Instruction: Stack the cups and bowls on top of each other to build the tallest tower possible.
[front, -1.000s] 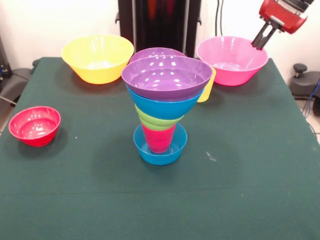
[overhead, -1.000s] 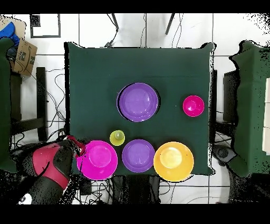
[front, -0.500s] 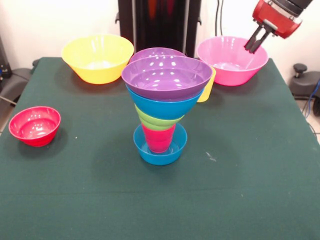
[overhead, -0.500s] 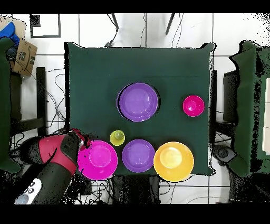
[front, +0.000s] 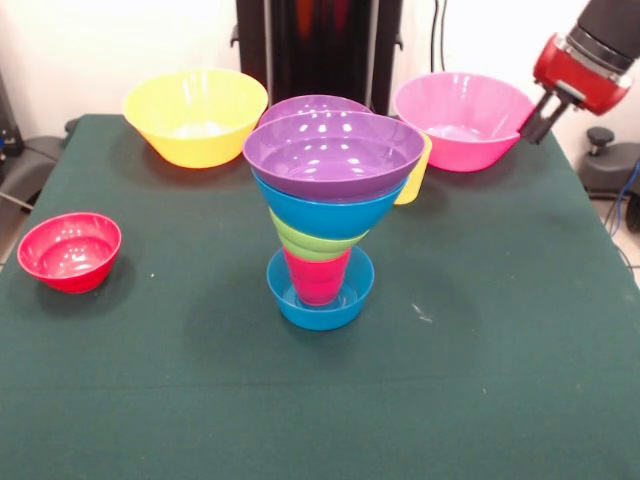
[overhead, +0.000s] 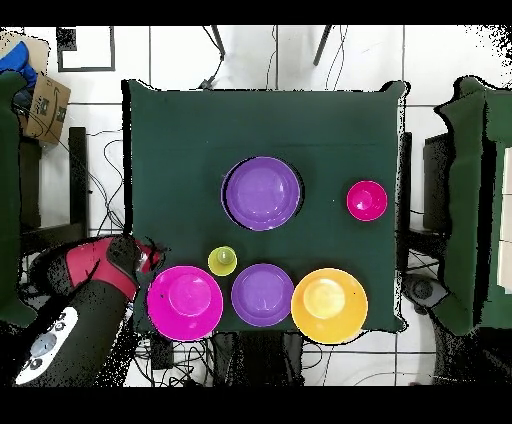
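Note:
The tower stands mid-table: a small blue bowl (front: 320, 298) at the base, then a red cup (front: 317, 277), a lime green bowl (front: 312, 244), a medium blue bowl (front: 328, 210) and a purple bowl (front: 333, 150) on top (overhead: 262, 192). Loose bowls sit around it: a second purple bowl (front: 312, 104) (overhead: 262, 294), a large yellow bowl (front: 196, 115) (overhead: 329, 305), a large pink bowl (front: 462, 118) (overhead: 185, 302) and a small red bowl (front: 69, 250) (overhead: 367, 200). A yellow cup (front: 414, 178) (overhead: 222, 261) stands behind the tower. My gripper (front: 536, 124) (overhead: 152, 258) hangs just outside the pink bowl's rim, holding nothing.
The green table (front: 500, 330) ends close behind the pink bowl and the gripper. A dark grey base with a black knob (front: 610, 160) stands off the table beside the arm. Cables and a cardboard box (overhead: 40, 105) lie on the floor around the table.
The gripper has swung from above the pink bowl's rim outward and down, to just beyond the bowl's outer side. The tower and loose pieces have not moved.

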